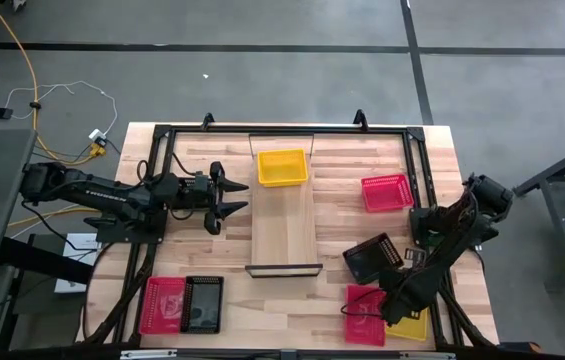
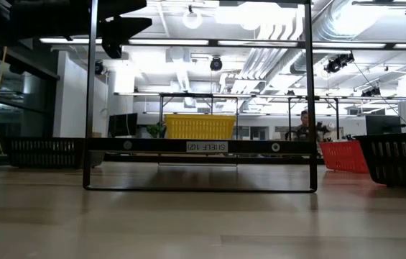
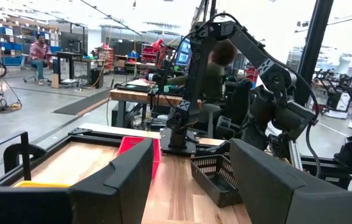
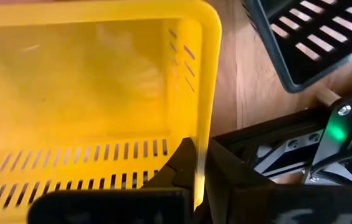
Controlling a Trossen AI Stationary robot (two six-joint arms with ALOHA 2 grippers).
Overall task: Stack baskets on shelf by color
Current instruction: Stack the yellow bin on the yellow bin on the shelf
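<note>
The shelf (image 1: pixel 284 225) is a pale plank with dark end bars, in the middle of the table. One yellow basket (image 1: pixel 282 167) rests on its far end and also shows in the low view (image 2: pixel 199 126). My left gripper (image 1: pixel 230 198) hangs open above the table, just left of the shelf, touching nothing; its fingers (image 3: pixel 191 186) are about half spread. My right gripper (image 1: pixel 395 306) is at the table's near right, shut on a second yellow basket (image 1: pixel 412 325), which fills the right wrist view (image 4: pixel 88 93). A red basket (image 1: pixel 365 313) lies next to it. My right gripper (image 4: pixel 199 160) pinches a side wall of the yellow basket at its rim (image 4: pixel 202 134), one finger inside the basket and one outside. The fingers come slanting down from above. Whether the basket's bottom is off the table, I cannot tell.
A black basket (image 1: pixel 372 258) sits just beyond the right gripper, and a red one (image 1: pixel 387 192) is farther back on the right. At the near left stand a red basket (image 1: pixel 162 305) and a black basket (image 1: pixel 203 303). A dark metal frame (image 1: pixel 162 135) borders the table. People sit in the room behind.
</note>
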